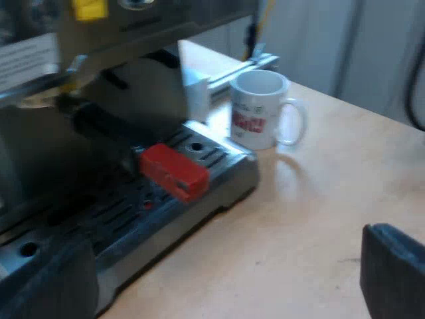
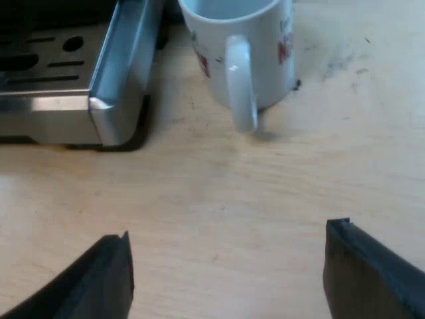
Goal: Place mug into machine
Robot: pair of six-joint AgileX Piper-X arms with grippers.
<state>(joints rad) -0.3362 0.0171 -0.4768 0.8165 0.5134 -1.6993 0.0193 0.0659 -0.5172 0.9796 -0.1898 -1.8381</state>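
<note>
The right hand, fingers spread wide and empty, hovers over the wooden counter facing the white mug. The mug stands upright on the counter just beside the drip tray of the espresso machine. The left hand, equally wide, hangs near the holder's red handle end.

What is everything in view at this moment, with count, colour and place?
espresso machine: one, steel, on the table
drip tray: one, steel, slotted, at the machine's base
holder: one, dark handle with red end, locked into the machine's front
mug: one, white with red print, upright on the table by the tray's corner
table: one, light wood
left tool: one, black, open, low by the drip tray
right tool: one, black, open, facing the mug's handle, apart from it
</note>
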